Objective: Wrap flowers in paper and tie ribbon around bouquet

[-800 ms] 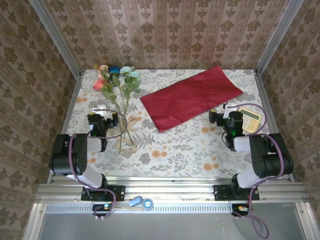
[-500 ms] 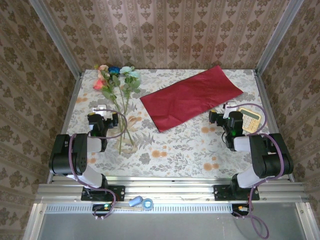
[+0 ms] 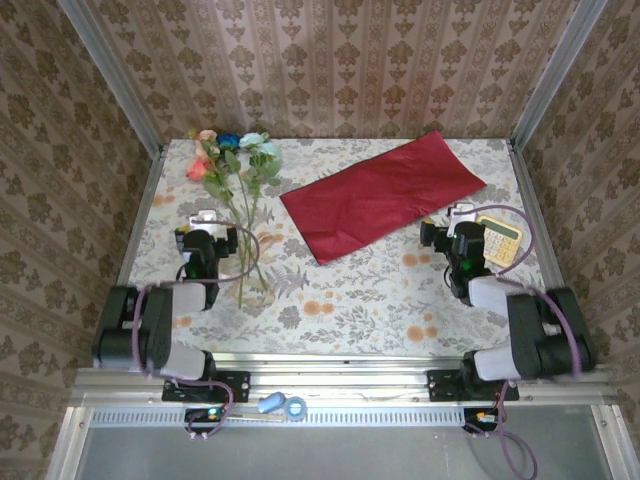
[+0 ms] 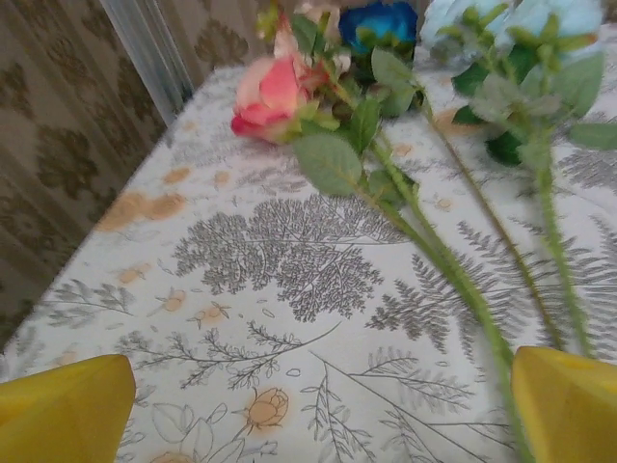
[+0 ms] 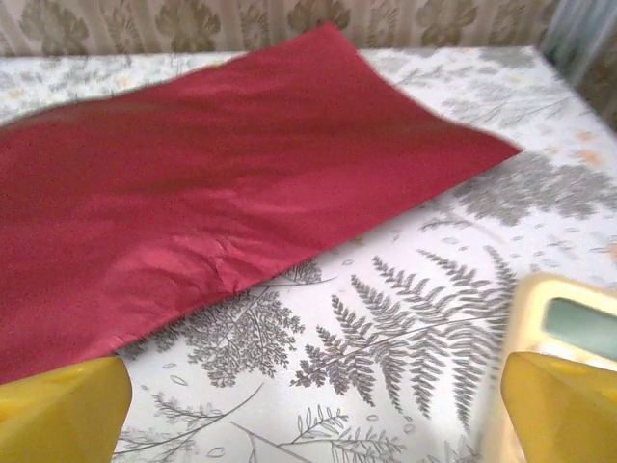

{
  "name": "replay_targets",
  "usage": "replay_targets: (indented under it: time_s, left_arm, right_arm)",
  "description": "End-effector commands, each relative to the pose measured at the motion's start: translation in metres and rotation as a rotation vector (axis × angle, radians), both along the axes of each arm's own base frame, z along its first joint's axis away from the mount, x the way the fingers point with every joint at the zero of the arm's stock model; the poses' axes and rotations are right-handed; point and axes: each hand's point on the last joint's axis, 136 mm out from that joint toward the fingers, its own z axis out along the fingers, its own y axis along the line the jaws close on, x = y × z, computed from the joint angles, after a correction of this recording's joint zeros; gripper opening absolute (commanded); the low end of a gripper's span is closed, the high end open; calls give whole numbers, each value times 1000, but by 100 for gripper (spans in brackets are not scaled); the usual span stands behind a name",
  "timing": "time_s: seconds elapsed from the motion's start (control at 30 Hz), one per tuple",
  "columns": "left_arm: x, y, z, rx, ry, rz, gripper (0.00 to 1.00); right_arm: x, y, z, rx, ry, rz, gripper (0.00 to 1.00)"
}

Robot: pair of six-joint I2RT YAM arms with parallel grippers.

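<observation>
Flowers (image 3: 232,170) are lying far left, stems beside the left gripper (image 3: 204,226); paper (image 3: 383,195) is lying flat at centre. The 2 sets of jaws are being held spread, a calculator (image 3: 501,238) crowding the right gripper (image 3: 460,222).

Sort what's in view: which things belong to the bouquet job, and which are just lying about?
Job: flowers, paper.
Lying about: calculator, small blue items.
</observation>
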Motion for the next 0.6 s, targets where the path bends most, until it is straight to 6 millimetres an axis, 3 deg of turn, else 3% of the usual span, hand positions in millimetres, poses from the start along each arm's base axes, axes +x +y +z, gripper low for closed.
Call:
replay_targets:
  time_s: [0.0,0.03,0.1,0.17,0.2,0.27,0.37,0.5,0.57]
  left_arm:
    - [-18,4,97,-70,-129,176,100]
    - [-17,-12,109,-217,-60,105,100]
    - [-16,-35,117,-582,61,67,100]
    - [13,-72,123,-886,86,-123,100]
    - [24,-84,118,-942,179,-140,100]
    - [43,-122,106,-829,397,-163,96]
    - [65,-175,83,-682,608,-230,81]
    - [89,-224,36,-569,807,-288,59]
    - [96,-245,7,-562,875,-308,52]
  right_arm:
    - [-9,-10,105,123,-131,-170,100]
    - [-16,-6,114,268,-69,-186,100]
    - [-34,-7,107,534,51,-334,100]
    - [-21,28,108,668,121,-153,100]
    - [-24,34,105,650,183,-182,98]
    - [-34,47,83,607,354,-286,85]
    - [-23,86,54,747,500,-225,60]
    - [-9,113,20,773,635,-189,50]
    - [2,126,4,771,703,-147,41]
